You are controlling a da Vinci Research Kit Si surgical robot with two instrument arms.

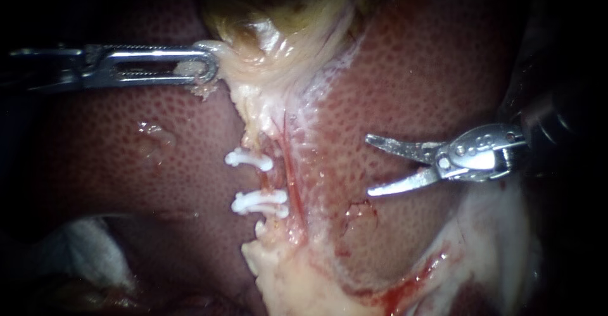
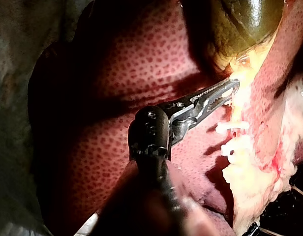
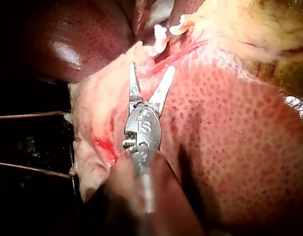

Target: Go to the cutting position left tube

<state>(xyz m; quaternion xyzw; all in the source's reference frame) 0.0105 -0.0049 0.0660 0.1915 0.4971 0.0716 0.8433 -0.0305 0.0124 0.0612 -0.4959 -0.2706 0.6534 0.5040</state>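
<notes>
The left instrument [image 1: 208, 69] has its pincer clamped on the pale lower end of the gallbladder [image 1: 278, 12]. The right instrument [image 1: 369, 164] hovers over the liver [image 1: 430, 82] with its pincer spread open. Its tips point toward the left tube [image 1: 269, 180], which carries three white clips [image 1: 250, 159] and lies apart from them.

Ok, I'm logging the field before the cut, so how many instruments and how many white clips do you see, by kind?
Instruments: 2, the left instrument, jaws shut on the gallbladder, and the right instrument, jaws open.
White clips: 3, the upper clip and the two lower clips.
Total: 5.
</notes>
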